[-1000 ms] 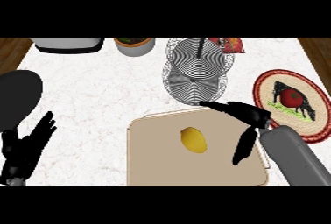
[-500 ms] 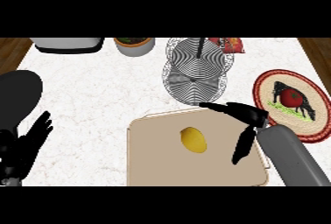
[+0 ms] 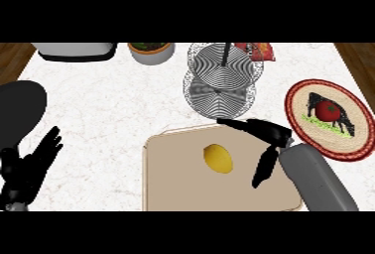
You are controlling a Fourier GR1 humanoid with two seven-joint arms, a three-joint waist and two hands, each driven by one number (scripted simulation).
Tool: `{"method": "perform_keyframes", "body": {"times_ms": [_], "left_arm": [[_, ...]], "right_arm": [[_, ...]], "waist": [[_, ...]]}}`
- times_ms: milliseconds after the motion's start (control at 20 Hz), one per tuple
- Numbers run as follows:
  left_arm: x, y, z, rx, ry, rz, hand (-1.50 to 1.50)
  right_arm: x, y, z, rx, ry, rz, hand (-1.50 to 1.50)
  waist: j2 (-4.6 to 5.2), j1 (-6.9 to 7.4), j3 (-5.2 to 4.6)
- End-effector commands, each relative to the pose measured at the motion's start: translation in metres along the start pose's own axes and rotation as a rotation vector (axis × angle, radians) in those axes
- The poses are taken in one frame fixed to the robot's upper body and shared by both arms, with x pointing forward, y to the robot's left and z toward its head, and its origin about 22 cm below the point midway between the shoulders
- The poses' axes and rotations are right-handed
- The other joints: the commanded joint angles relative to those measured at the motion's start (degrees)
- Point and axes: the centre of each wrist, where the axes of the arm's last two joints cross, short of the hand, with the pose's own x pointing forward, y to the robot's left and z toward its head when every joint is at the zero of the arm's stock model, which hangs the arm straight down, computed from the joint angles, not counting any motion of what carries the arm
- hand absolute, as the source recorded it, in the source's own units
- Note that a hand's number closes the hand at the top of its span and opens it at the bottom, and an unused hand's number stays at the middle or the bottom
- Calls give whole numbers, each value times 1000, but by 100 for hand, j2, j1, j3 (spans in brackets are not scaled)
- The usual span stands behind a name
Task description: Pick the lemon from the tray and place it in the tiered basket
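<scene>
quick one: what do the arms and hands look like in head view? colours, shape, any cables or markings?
Right forearm: plain grey, smooth rounded tube, ending in a glossy black right hand with slim fingers and a thumb. Left hand: the same black, slim fingers; the left forearm is almost wholly out of view. No cables, markings or sleeves visible on either side.

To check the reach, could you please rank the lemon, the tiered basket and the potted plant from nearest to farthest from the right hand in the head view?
From the right hand:
1. Lemon, on the tray, just left.
2. Tiered basket, beyond it.
3. Potted plant, far back left.
</scene>
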Motion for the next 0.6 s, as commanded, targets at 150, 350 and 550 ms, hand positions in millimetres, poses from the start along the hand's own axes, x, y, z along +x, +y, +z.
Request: {"method": "perform_keyframes", "body": {"times_ms": [150, 350, 550], "left_arm": [[11, 2, -5, -7, 8, -13, 0], [4, -3, 9, -19, -11, -5, 0], [8, 22, 2, -5, -12, -15, 0]], "right_arm": [[1, 29, -27, 4, -5, -12, -150], [3, 29, -43, 13, 13, -19, -150], [-5, 33, -27, 9, 1, -32, -150]], "waist": [[35, 28, 26], [41, 81, 28], [38, 41, 26]]}}
